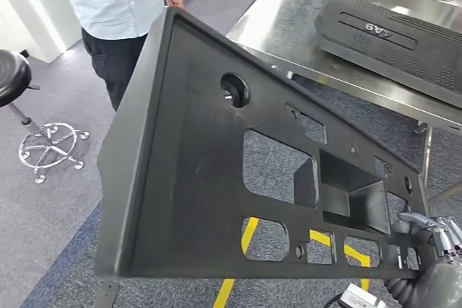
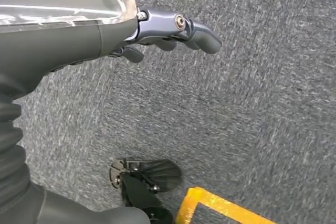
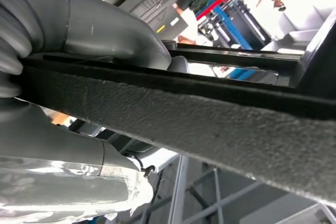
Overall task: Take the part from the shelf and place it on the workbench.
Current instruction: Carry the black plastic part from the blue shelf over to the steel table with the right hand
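Observation:
The part is a large black moulded panel (image 1: 185,178) with several cut-outs, held tilted in the air in front of me in the head view. My right hand (image 1: 436,250) grips its lower right corner. In the right wrist view the thumb (image 3: 99,30) lies over the panel's rough black edge (image 3: 198,124), with the fingers on the other side. My left hand (image 2: 170,30) hangs over grey carpet with its fingers stretched out and nothing in them. The steel workbench (image 1: 289,27) stands beyond the panel, at the upper right.
Another black part (image 1: 392,41) marked 4A9 lies on the workbench, with a small dark device and cable further back. A person in a light blue shirt (image 1: 117,5) stands at the upper left. A black stool (image 1: 14,77) is at the left. Yellow floor tape (image 2: 222,208) runs underfoot.

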You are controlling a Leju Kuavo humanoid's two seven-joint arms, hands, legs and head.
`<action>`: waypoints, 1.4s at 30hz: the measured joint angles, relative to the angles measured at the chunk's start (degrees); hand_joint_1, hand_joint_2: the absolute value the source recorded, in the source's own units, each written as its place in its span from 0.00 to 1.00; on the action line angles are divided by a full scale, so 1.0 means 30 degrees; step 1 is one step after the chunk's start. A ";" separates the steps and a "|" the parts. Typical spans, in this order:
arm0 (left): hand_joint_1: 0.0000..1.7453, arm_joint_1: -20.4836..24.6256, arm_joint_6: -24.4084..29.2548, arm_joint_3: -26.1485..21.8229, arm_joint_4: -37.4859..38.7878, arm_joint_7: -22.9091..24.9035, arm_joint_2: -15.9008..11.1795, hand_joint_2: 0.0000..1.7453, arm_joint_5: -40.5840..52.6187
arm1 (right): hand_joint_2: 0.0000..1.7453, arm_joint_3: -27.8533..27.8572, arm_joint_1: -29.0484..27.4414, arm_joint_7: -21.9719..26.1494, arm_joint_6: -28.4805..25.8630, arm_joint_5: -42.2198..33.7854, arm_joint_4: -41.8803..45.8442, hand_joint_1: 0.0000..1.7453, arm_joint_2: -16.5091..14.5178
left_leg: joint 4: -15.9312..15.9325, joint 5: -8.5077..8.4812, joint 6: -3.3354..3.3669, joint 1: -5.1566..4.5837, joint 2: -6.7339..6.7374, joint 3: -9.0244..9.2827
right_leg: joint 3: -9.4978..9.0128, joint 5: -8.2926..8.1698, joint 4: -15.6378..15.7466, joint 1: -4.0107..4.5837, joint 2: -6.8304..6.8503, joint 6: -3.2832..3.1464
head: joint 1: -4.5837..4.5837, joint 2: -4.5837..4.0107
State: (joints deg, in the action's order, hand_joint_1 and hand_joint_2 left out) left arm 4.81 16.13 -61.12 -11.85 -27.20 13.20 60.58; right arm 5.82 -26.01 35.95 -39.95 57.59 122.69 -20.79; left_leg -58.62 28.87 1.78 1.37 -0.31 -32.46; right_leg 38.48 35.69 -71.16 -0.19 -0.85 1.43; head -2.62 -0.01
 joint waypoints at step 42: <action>0.00 0.0035 -0.0965 -0.0027 0.0000 -0.0834 -0.0027 1.00 -0.0022 | 1.00 0.0044 -0.0070 0.0098 -0.0004 -0.0191 -0.0288 1.00 0.0007 | -0.0202 0.0790 -0.0839 -0.0008 0.0991 0.0498 | -0.1811 -0.2459 0.4448 0.0107 0.0692 -0.0588 | -0.0009 0.0002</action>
State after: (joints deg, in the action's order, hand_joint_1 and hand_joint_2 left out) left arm 4.91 13.24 -61.20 -11.85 -29.70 13.12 60.51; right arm 5.95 -26.22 36.25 -39.97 57.02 121.83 -20.76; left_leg -59.22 31.25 -0.74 1.35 2.66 -30.97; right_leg 33.04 28.31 -57.82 0.13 1.23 -0.33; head -2.64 -0.01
